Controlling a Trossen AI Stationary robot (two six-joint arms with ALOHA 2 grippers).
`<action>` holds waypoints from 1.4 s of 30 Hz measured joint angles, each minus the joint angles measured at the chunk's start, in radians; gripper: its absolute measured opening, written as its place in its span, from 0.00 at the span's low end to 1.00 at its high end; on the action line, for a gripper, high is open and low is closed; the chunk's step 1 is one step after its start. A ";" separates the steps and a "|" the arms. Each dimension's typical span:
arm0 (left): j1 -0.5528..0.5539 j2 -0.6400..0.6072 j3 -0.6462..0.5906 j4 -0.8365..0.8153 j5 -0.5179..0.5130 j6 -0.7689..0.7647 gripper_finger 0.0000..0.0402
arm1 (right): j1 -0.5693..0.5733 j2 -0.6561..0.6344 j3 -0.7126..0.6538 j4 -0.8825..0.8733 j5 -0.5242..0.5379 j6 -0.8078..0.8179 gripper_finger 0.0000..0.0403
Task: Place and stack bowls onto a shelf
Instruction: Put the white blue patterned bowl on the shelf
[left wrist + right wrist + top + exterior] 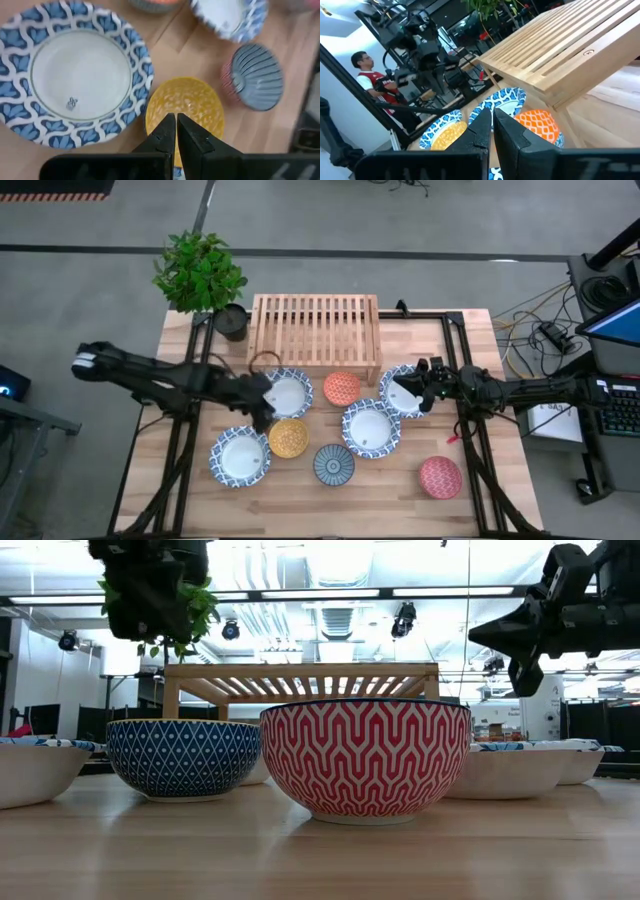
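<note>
Eight bowls stand on their bases on the plank table in front of the light-wood shelf (315, 330). These are the orange (342, 388), yellow (289, 437), blue-grey (334, 464) and red (440, 477) bowls, plus wider white ones with blue rims (287, 393) (371, 428) (240, 457). My left gripper (176, 131) hangs shut, slanting down above the yellow bowl (185, 107), clear of it, beside a white bowl (75, 75). My right gripper (492, 121) is shut and about level. It hovers over the right-hand white bowl (400, 393) and points toward the shelf (570, 45) and the orange bowl (537, 125).
A dark pot (232, 320) holding a leafy plant (198, 270) stands at the shelf's far left corner. The shelf top carries nothing. Bare wood lies along the table's near edge left of the red bowl (365, 760). A person (367, 70) shows beyond the table.
</note>
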 joint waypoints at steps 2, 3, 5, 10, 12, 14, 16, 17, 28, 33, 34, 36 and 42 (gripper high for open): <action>-0.008 0.071 0.047 -0.007 0.000 0.000 0.00 | 0.000 0.000 0.000 0.002 0.000 0.000 0.02; -0.010 0.104 0.069 -0.006 0.000 0.000 0.00 | 0.000 0.000 0.000 0.006 0.000 0.001 0.02; -0.010 0.171 0.115 -0.007 0.000 0.000 0.00 | 0.000 0.000 0.000 0.012 0.002 0.000 0.02; -0.009 0.327 0.228 -0.009 -0.002 -0.003 0.00 | 0.000 0.000 0.000 0.071 0.080 -0.004 0.02; -0.009 0.387 0.279 -0.013 -0.010 -0.012 0.00 | 0.000 0.000 0.000 0.075 0.108 -0.031 0.02; -0.009 0.448 0.335 -0.022 -0.044 -0.023 0.00 | 0.000 0.000 0.000 0.075 0.108 -0.060 0.02; -0.009 0.508 0.392 -0.039 -0.092 -0.034 0.00 | 0.000 0.000 0.000 0.075 0.107 -0.062 0.02; -0.007 0.539 0.422 -0.056 -0.113 -0.039 0.00 | 0.000 0.000 0.000 0.075 0.107 -0.060 0.02; 0.028 0.822 0.674 -0.375 -0.126 -0.094 0.00 | 0.000 0.000 0.000 0.072 0.103 -0.069 0.02; 0.033 0.883 0.709 -0.444 -0.161 -0.112 0.00 | 0.000 0.000 0.000 0.063 0.102 -0.112 0.02; 0.033 0.889 0.710 -0.442 -0.167 -0.113 0.00 | 0.000 -0.001 0.000 0.058 0.102 -0.116 0.02; 0.035 0.895 0.710 -0.443 -0.172 -0.115 0.00 | 0.000 -0.001 0.000 0.047 0.101 -0.117 0.02; 0.044 0.895 0.710 -0.444 -0.202 -0.136 0.00 | 0.000 -0.001 0.000 0.044 0.104 -0.120 0.02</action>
